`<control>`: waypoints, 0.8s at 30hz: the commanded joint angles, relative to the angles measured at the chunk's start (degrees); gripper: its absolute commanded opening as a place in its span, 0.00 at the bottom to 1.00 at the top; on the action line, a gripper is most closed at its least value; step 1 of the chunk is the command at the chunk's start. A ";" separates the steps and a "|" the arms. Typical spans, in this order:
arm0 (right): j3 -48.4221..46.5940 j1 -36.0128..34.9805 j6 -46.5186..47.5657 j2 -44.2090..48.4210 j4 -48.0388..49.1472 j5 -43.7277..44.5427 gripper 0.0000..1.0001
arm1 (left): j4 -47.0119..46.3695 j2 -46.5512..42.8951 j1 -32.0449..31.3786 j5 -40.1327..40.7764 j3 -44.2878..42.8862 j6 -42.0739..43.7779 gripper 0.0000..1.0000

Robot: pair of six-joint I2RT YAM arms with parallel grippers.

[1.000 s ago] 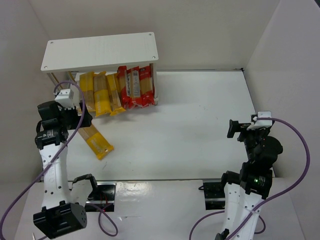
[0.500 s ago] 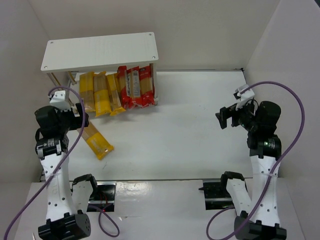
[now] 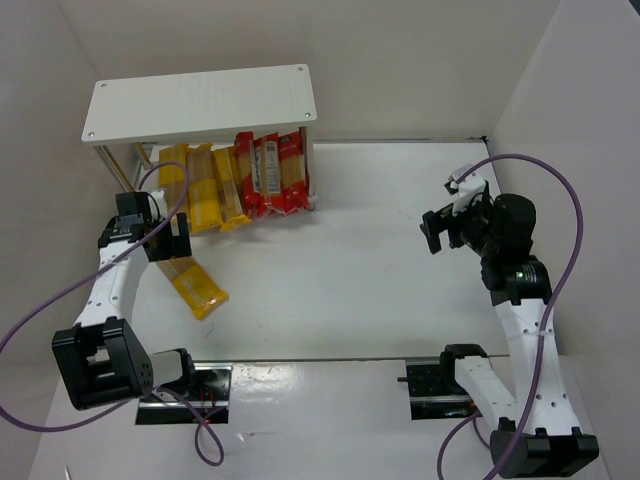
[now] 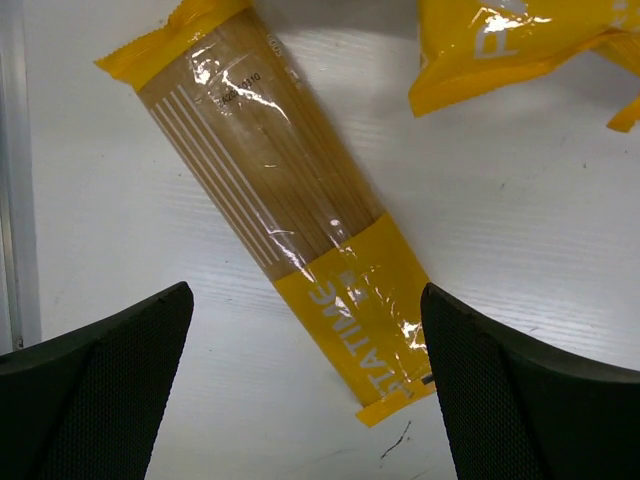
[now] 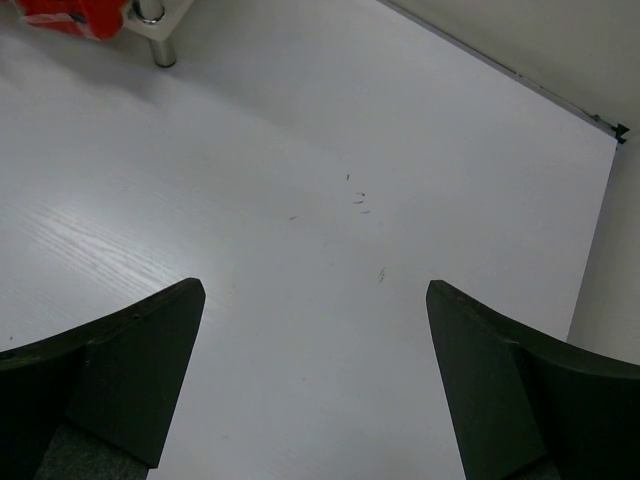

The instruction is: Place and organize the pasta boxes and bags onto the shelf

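Observation:
A white shelf stands at the back left. Under its top lie several yellow spaghetti packs and red packs, side by side. One more yellow pack lies slanted on the table in front of the shelf; in the left wrist view this pack has a clear window and a yellow end. My left gripper is open above its upper end, touching nothing. My right gripper is open and empty over the bare table at the right.
White walls close the table at the back and sides. A shelf leg and a red pack's end show at the top left of the right wrist view. Ends of other yellow packs lie near the slanted pack.
My left arm has swung down and forward, so its gripper now hangs over the slanted yellow pack. My right arm has reached left and toward the back. No pack has moved.

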State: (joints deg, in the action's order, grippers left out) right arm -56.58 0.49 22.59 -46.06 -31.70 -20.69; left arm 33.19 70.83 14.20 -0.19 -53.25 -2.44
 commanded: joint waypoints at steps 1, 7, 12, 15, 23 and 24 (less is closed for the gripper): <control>1.38 -0.49 -0.79 -0.25 4.11 1.97 1.00 | -1.72 1.58 -0.05 2.73 -2.12 -3.45 1.00; 1.91 0.65 -0.79 -0.25 4.63 3.11 1.00 | -1.72 6.60 0.48 0.28 -3.35 -5.82 0.98; 1.91 3.89 -1.40 -0.25 4.63 2.59 1.00 | -0.06 11.77 0.48 0.88 -5.36 -8.45 0.98; 1.38 5.74 -1.93 -0.25 4.63 1.45 1.00 | -1.97 13.01 0.48 2.03 -5.37 -10.21 0.98; 0.33 9.96 -2.55 -0.78 3.49 -0.14 1.00 | -6.46 13.64 0.48 1.67 -2.21 -15.66 0.95; 0.33 9.97 -2.55 -1.30 3.49 -0.14 1.00 | -6.47 13.64 0.48 1.68 -2.20 -16.63 0.95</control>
State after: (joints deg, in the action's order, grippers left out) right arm -54.74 9.43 20.67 -46.76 -30.04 -19.55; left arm 29.08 84.16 14.44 1.26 -56.40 -15.29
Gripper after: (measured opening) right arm 0.999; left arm 0.950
